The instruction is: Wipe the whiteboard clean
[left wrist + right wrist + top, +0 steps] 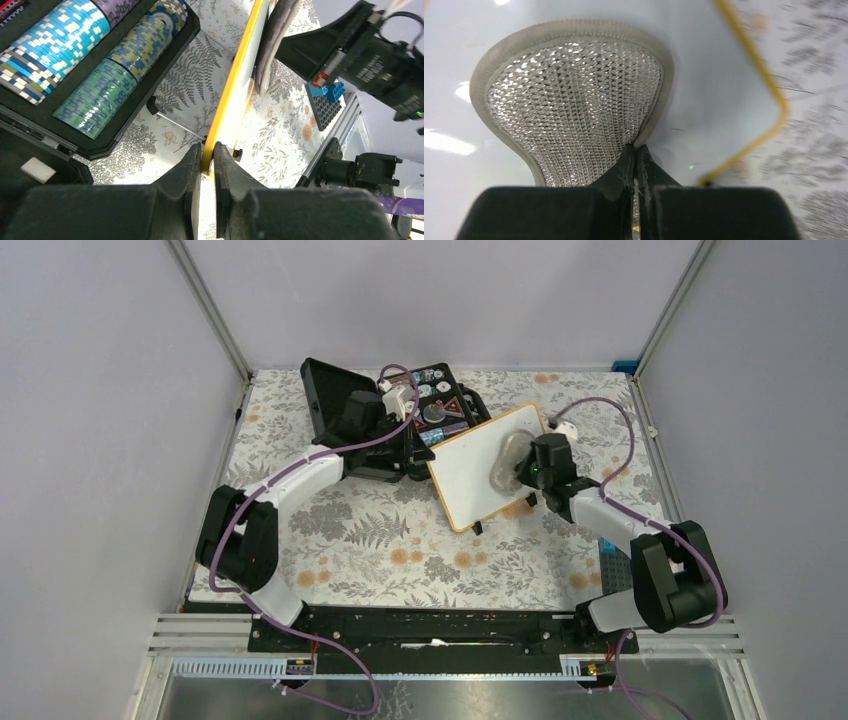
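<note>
Two grippers share the wipe: the left gripper [208, 152], pinching the tilted wood-framed white whiteboard [468, 476] beside the black chip case [325, 390] mid-table, should brace it while the right gripper [635, 152], clamped on the beige-rimmed silver mesh pad [574, 95], sweeps flat and evenly.

A pad [505, 455] rests on the whiteboard [465, 480] beside the case [322, 390].

Overhead we look down on the whole table [400, 540]; our wrist views sit close, both sharing the whiteboard [470, 475].
</note>
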`<action>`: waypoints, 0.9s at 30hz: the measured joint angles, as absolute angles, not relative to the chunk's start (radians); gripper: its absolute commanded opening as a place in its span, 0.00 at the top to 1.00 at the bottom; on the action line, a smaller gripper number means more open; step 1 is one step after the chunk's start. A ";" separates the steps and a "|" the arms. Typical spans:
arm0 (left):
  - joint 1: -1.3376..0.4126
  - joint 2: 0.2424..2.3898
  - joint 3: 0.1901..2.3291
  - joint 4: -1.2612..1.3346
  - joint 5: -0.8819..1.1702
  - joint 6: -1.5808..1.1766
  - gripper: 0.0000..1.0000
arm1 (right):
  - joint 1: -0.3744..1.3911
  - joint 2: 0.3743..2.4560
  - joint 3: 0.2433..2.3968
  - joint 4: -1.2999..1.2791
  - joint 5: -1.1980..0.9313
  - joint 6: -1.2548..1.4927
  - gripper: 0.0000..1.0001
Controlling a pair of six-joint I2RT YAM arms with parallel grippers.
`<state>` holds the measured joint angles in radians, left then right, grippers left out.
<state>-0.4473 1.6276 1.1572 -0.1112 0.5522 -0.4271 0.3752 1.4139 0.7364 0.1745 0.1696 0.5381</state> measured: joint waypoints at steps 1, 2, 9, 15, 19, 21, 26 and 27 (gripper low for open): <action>-0.449 1.628 1.158 -0.110 0.553 -0.428 1.00 | 0.343 1.412 0.716 0.177 0.167 0.542 1.00; -0.451 1.628 1.159 -0.107 0.554 -0.429 1.00 | 0.311 1.412 0.694 0.178 0.165 0.547 1.00; -0.450 1.626 1.159 -0.113 0.564 -0.434 1.00 | 0.307 1.410 0.675 0.163 0.169 0.555 1.00; -0.442 1.626 1.159 -0.126 0.559 -0.433 1.00 | 0.587 1.428 0.807 0.054 0.252 0.546 1.00; -0.442 1.626 1.159 -0.129 0.560 -0.433 1.00 | 0.673 1.442 0.853 0.080 0.241 0.546 1.00; -0.442 1.626 1.159 -0.128 0.560 -0.434 1.00 | 0.656 1.442 0.848 0.084 0.233 0.547 1.00; -0.447 1.626 1.159 -0.119 0.546 -0.433 1.00 | 0.450 1.410 0.719 0.198 0.050 0.590 1.00; -0.448 1.626 1.159 -0.118 0.546 -0.433 1.00 | 0.396 1.403 0.691 0.212 0.028 0.596 1.00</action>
